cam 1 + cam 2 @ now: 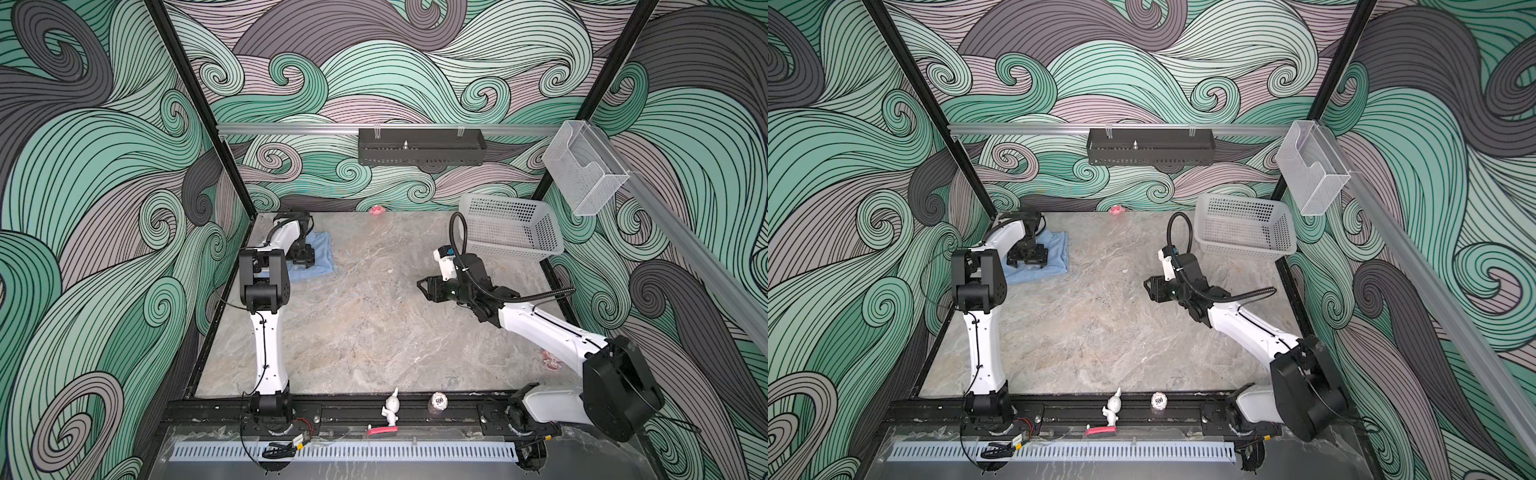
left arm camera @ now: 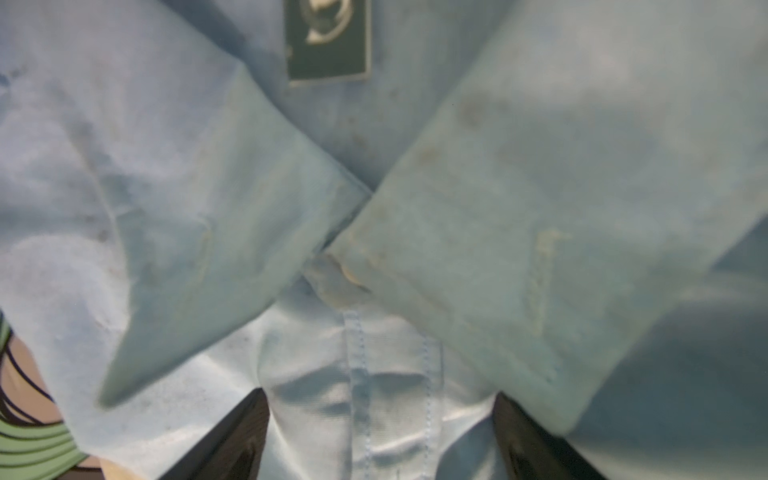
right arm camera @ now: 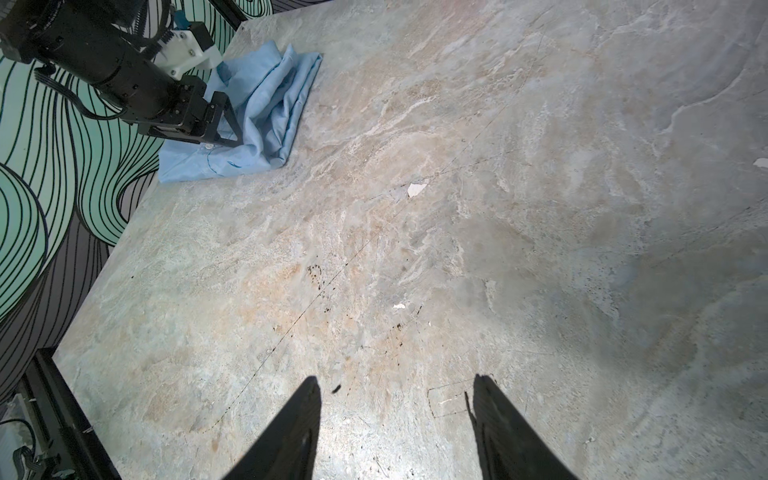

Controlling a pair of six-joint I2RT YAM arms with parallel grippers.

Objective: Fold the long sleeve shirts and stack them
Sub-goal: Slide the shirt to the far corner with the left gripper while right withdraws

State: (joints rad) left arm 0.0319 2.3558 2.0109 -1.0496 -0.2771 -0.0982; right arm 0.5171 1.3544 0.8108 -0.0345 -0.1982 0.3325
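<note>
The long sleeve shirt (image 1: 323,254) (image 1: 1058,254) is light blue and lies folded at the far left of the table. My left gripper (image 1: 303,262) (image 1: 1028,262) points down onto it. In the left wrist view the collar (image 2: 216,216) and button placket fill the frame. There the left gripper (image 2: 379,394) is open, its dark fingers (image 2: 237,436) set wide on either side of the placket. The right wrist view shows the shirt (image 3: 270,95) under that gripper. My right gripper (image 1: 422,289) (image 1: 1148,286) (image 3: 397,386) hovers open over bare table at centre right, holding nothing.
A white perforated basket (image 1: 498,232) (image 1: 1237,232) stands at the back right, behind the right arm. A black shelf (image 1: 419,147) and a clear holder (image 1: 582,166) hang on the walls. A white figurine (image 1: 391,409) stands on the front rail. Small pink bits (image 1: 377,209) lie at the back edge.
</note>
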